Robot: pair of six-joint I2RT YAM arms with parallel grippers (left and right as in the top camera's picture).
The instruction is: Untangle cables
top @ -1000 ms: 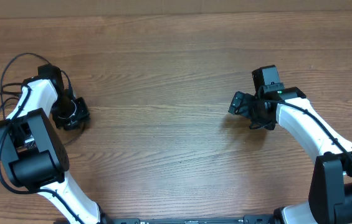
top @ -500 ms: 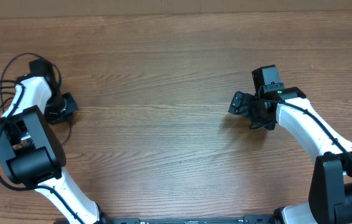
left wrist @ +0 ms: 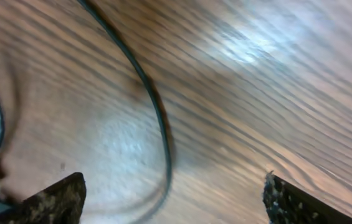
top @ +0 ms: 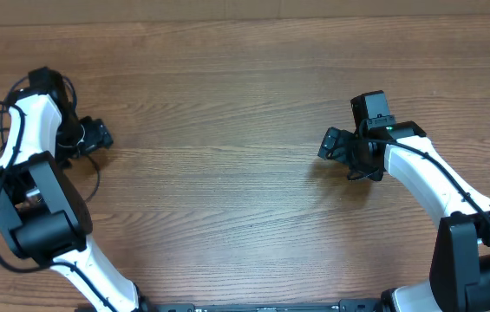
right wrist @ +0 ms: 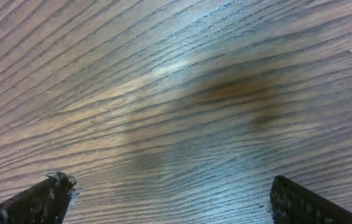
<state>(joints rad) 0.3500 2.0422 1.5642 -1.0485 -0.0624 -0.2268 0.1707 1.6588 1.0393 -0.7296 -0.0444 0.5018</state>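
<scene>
We are holding our left pincer [left wrist: 176, 200] wide open with nothing in it, one strand of the cables [left wrist: 154, 102] curving beneath it. The cables are looping at the left edge of the worktop [top: 227, 104]. Our right pincer [right wrist: 172, 202] is gaping empty, well apart from them.

White shells, boxy black joints: the left arm [top: 26, 134] at nine o'clock, the right arm [top: 427, 178] at four o'clock. A black wire [top: 449, 167] runs along the right arm's shell; a green light [top: 389, 130] glows near the black right gripper [top: 338, 158].
</scene>
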